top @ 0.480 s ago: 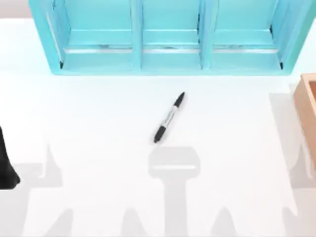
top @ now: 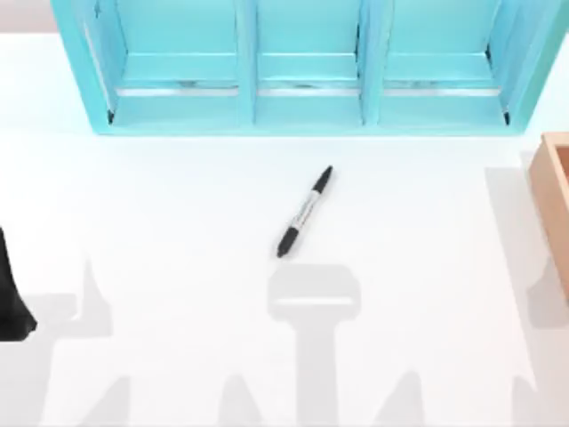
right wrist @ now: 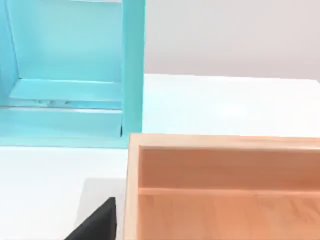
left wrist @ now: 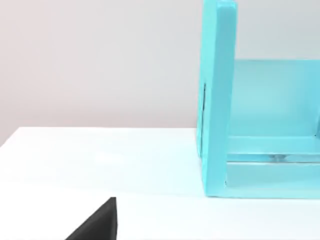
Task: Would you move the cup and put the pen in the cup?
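Counter (top: 160, 205): white, spans the whole top view.
Shelf unit (top: 302, 67): turquoise, three open compartments, along the upper edge of the top view.
Wooden box (top: 556, 196): light wood, open-topped, at the right edge (its inside shows in the right wrist view).
Left arm (top: 11, 294): a dark shape at the left edge, lower half; whether its pincer is spread or pressed together cannot be told.
Pen (top: 304, 212): lies flat on the bare counter at frame centre, slanting from upper right to lower left, well apart from shelf unit and box.
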Robot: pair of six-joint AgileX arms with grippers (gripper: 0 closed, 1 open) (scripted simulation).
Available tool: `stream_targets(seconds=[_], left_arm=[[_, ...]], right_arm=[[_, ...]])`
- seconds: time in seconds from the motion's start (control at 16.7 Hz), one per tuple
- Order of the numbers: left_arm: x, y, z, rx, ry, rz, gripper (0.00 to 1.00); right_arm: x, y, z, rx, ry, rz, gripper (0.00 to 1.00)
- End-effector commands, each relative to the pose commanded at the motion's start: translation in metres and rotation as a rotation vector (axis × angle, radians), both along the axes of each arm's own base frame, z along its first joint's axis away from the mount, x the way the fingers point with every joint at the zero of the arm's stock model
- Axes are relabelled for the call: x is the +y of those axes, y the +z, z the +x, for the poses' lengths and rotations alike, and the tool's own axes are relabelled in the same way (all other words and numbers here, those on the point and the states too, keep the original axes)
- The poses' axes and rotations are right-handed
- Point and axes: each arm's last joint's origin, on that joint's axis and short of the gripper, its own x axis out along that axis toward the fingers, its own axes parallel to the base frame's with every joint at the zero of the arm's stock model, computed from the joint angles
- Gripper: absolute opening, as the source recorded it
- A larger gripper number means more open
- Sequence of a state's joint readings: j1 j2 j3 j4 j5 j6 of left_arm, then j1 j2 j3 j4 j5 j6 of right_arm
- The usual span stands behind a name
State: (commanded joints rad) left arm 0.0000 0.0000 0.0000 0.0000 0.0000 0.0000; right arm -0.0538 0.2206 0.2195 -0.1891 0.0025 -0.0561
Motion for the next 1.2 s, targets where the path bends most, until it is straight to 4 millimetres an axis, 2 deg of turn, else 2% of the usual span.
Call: stream_targets(seconds=[0.12, 0.24, 0.48, 0.72, 0.9, 1.08, 1.2], left_arm=[[0.000, 0.000, 0.000, 0.000, 0.000, 0.000, 1.00], [0.000, 0.000, 0.000, 0.000, 0.000, 0.000, 1.00], [0.000, 0.000, 0.000, 0.000, 0.000, 0.000, 1.00], [0.000, 0.000, 0.000, 0.000, 0.000, 0.000, 1.00], [0.000, 0.000, 0.000, 0.000, 0.000, 0.000, 1.00], [0.000, 0.000, 0.000, 0.000, 0.000, 0.000, 1.00], [0.000, 0.000, 0.000, 0.000, 0.000, 0.000, 1.00]], right_arm=[[-0.004, 0.024, 0.009, 0.134, -0.023, -0.023, 1.00], [-0.010, 0.046, 0.027, 0.306, -0.043, -0.040, 1.00], [-0.031, 0.072, 0.083, 0.701, -0.062, -0.037, 1.00], [-0.061, 0.073, 0.139, 1.047, -0.052, 0.005, 1.00], [-0.084, 0.070, 0.172, 1.223, -0.036, 0.041, 1.00], [-0.104, 0.064, 0.197, 1.333, -0.018, 0.071, 1.00], [-0.111, 0.061, 0.206, 1.370, -0.011, 0.083, 1.00]])
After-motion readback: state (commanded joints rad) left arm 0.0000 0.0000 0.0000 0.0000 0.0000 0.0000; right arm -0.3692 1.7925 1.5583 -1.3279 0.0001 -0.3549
